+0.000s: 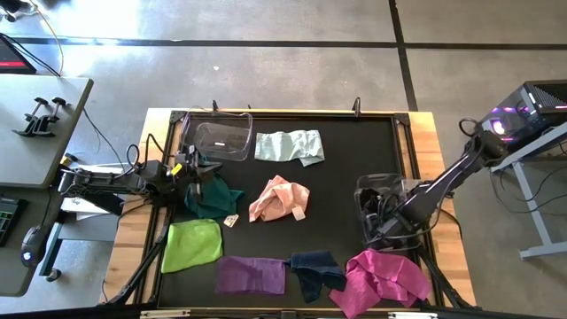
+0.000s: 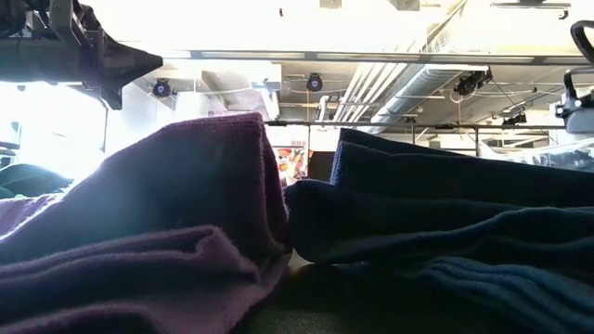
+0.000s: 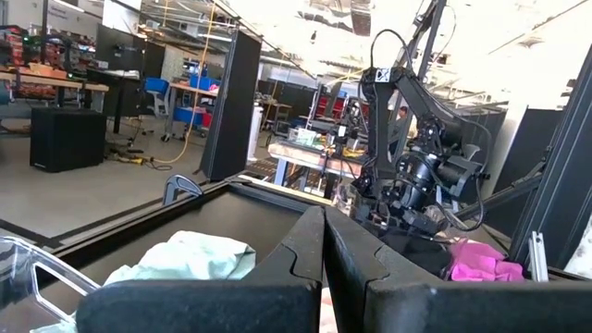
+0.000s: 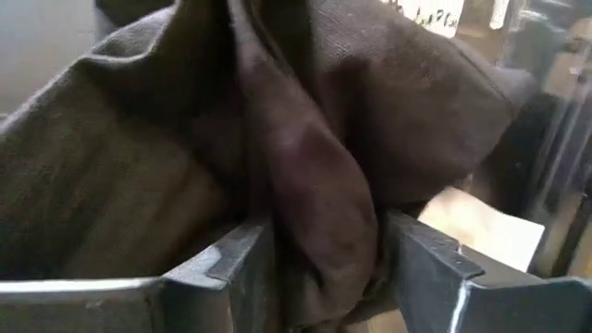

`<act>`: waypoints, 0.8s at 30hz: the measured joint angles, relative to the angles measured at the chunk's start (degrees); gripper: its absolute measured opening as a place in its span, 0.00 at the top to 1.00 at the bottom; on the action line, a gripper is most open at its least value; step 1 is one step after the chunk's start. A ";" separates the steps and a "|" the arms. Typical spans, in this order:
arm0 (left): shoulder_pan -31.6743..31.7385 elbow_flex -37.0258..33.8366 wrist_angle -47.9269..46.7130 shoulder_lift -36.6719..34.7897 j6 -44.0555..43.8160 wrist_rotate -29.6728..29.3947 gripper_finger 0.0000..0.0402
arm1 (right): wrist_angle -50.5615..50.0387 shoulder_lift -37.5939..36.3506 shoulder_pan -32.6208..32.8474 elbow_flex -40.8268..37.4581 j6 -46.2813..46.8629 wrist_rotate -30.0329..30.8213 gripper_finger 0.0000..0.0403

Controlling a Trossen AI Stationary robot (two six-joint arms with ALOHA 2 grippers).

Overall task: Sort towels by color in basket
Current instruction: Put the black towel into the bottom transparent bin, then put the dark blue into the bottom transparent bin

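Right gripper [image 4: 319, 268] stands over the dark basket [image 1: 376, 211] at the table's right edge, its fingers [image 4: 236, 259] parted with a fold of black towel [image 4: 305, 166] hanging between them. From the wrist view the cloth seems to brush both pads, though whether it is truly free cannot be told; the parted stance suggests a drop into the basket for dark colours.

Just beside that basket lies the magenta towel [image 1: 383, 276], with navy [image 1: 314, 268] and purple [image 1: 251, 274] along the near edge and lime [image 1: 192, 244] at the near left, all unsorted and laid side by side, likely so each can be picked singly.

Mid-table sits the peach towel [image 1: 279, 198]. Left gripper [image 3: 324, 250], fingers pressed together and empty, waits at the left edge above the teal towel [image 1: 213, 197].

Farther back, the mint towel [image 1: 289, 146] lies beside the clear basket [image 1: 221, 140], which looks empty, presumably meant for light colours.
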 joint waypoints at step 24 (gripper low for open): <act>-0.02 0.00 0.00 0.00 -0.02 0.00 1.00 | -30.75 -0.62 0.09 25.21 -2.97 24.24 0.60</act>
